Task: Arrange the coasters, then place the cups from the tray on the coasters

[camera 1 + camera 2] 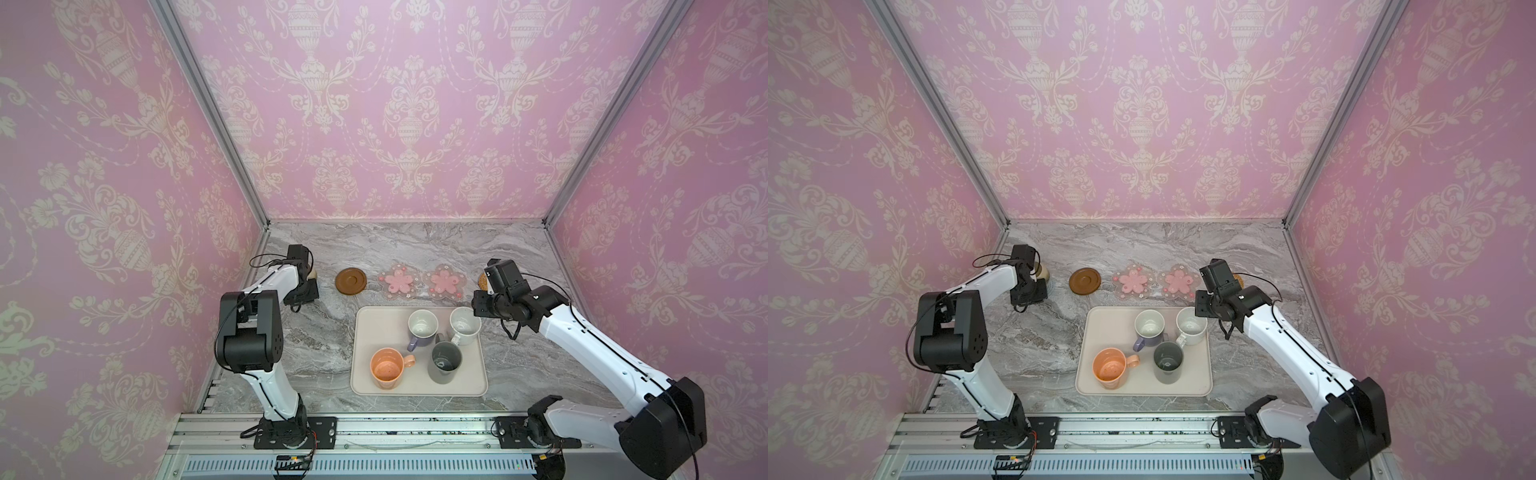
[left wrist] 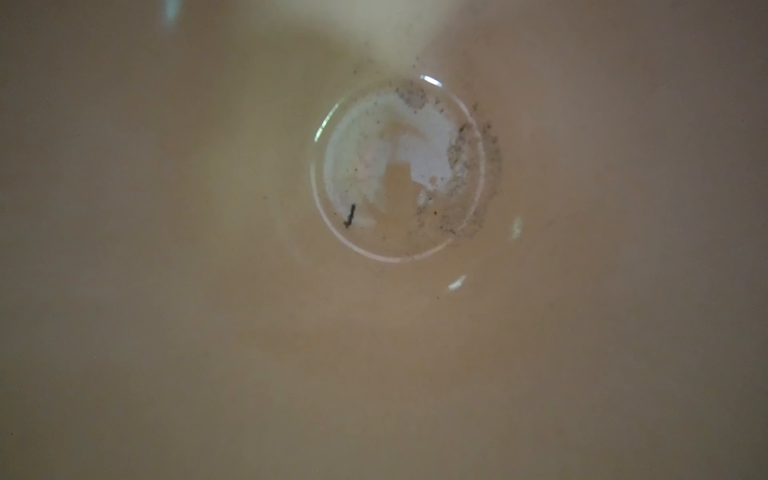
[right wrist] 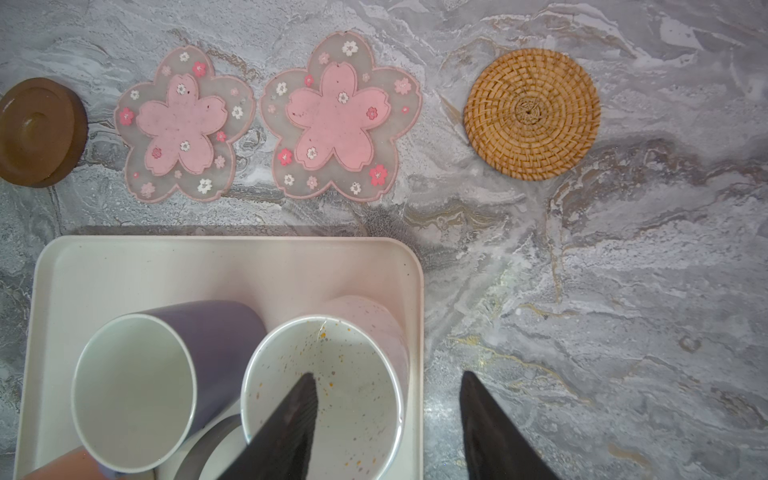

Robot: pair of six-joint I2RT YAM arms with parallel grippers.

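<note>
**Step in hand (judged):** the right arm grasps the white mug (image 3: pixel 353 353) and moves it to the rattan coaster (image 3: pixel 532 114).

**Right fingers** (image 3: pixel 291 415): apart, above the mug's rim. One is over the mug's opening, the other outside over the tabletop (image 3: pixel 623 291). No contact with the wall is evident.

**Mug position:** upright in the far right corner of the tray (image 1: pixel 374 324), just beside the lavender mug (image 1: pixel 422 326).

**Procedure:**
1. Lower the fingers until they overlap the wall well below the rim, then close on it.
2. Lift straight up until the base clears the tray rim. A sideways pull risks knocking the lavender mug.
3. Centre the base over the rattan coaster, set it down flat, then release.

**Left arm** (image 1: pixel 270 282): over the beige mug (image 1: pixel 1043 272) at the left end of the row, beyond the brown coaster (image 1: pixel 352 281).
- The left wrist view shows only the mug's inside.
- The left fingers are hidden, so their state cannot be told.
- Any coaster beneath that mug cannot be made out. Verify seating before withdrawal
</note>
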